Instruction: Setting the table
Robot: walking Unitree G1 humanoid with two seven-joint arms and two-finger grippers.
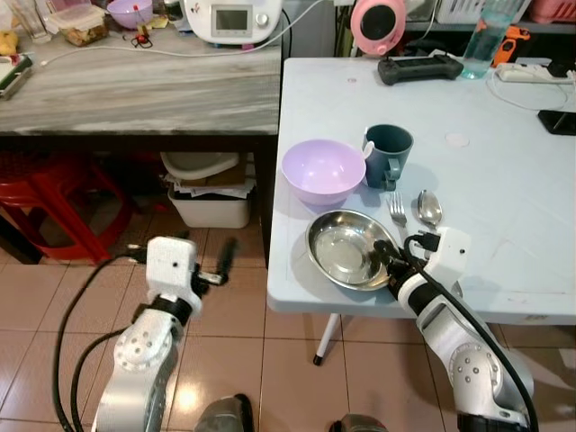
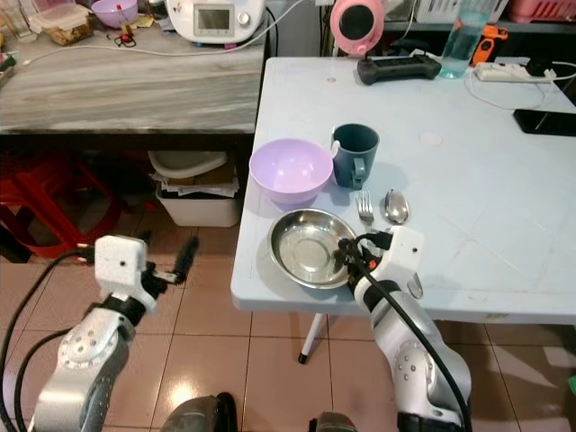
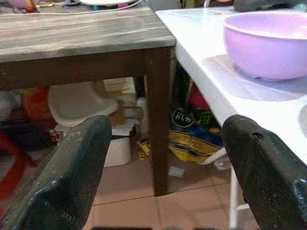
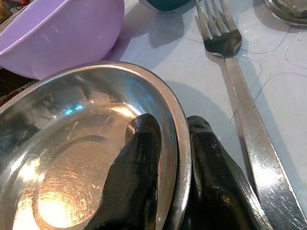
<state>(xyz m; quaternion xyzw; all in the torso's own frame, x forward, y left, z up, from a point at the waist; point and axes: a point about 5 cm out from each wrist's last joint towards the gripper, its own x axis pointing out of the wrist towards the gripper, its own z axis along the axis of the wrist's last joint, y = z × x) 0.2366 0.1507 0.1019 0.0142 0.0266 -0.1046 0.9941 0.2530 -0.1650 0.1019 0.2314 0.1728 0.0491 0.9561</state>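
Steel plate [image 1: 346, 249] rim pinched by right tool [image 1: 389, 264], left tool [image 1: 219, 270] spread open

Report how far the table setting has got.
Done: purple bowl, teal mug, fork and spoon lie grouped on the white table. In hand: the right gripper pinches the steel plate's rim, near the table edge. Left: set it down. The left gripper hangs open beside the table.

Counted near the white tabletop's [image 1: 504, 180] edge: one steel plate [image 1: 346, 247], one purple bowl [image 1: 323, 169], one mug [image 1: 388, 154], one fork [image 1: 397, 210], one spoon [image 1: 429, 208].
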